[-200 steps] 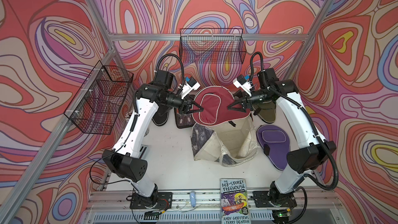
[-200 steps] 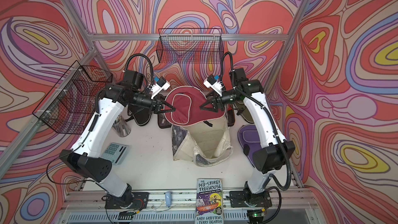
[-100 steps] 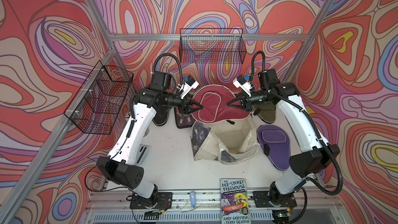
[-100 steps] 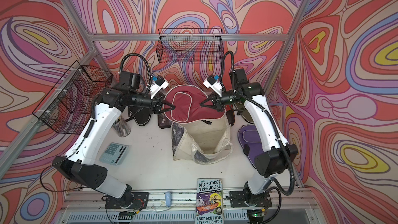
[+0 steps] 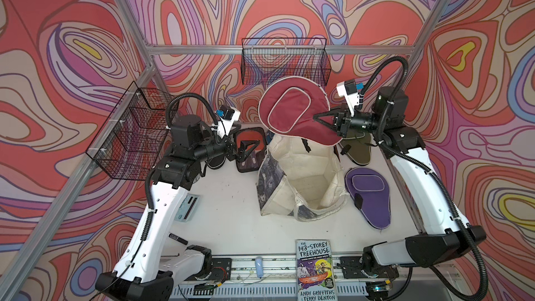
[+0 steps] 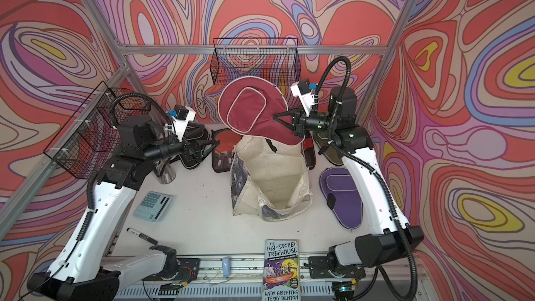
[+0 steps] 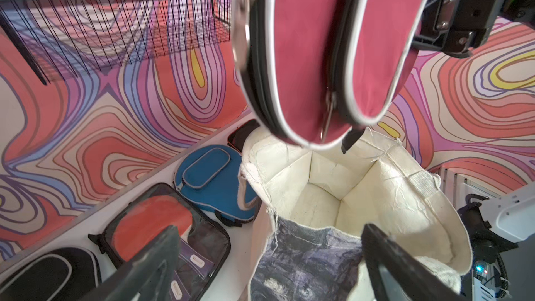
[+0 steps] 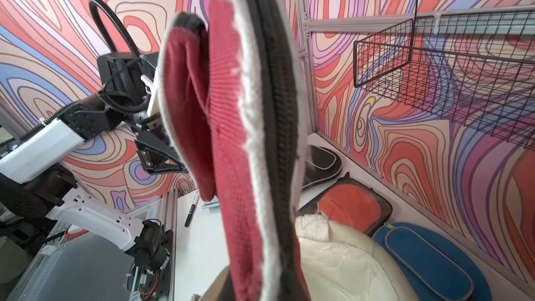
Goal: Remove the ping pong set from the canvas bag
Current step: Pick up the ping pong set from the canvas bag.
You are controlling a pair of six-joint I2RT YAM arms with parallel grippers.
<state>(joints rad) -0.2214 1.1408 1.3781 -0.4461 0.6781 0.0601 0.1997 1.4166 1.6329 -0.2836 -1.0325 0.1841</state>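
- Left arm (image 5: 162, 209): it has let go of the maroon case (image 5: 289, 111) it pinched a second ago; its jaws now stand wide apart and empty, pulled back left of centre over the red-paddle pack (image 5: 250, 136)
- Maroon case: risen higher at centre frame and tilted, hanging clear above the open canvas bag (image 5: 270, 175) on the worktop (image 5: 225, 212)
- Right arm (image 5: 419, 180): elbow bent, wrist reaching leftward, jaws clamped on the case's right edge, carrying it alone
- Purple case (image 5: 367, 195): unmoved, flat just right of the bag
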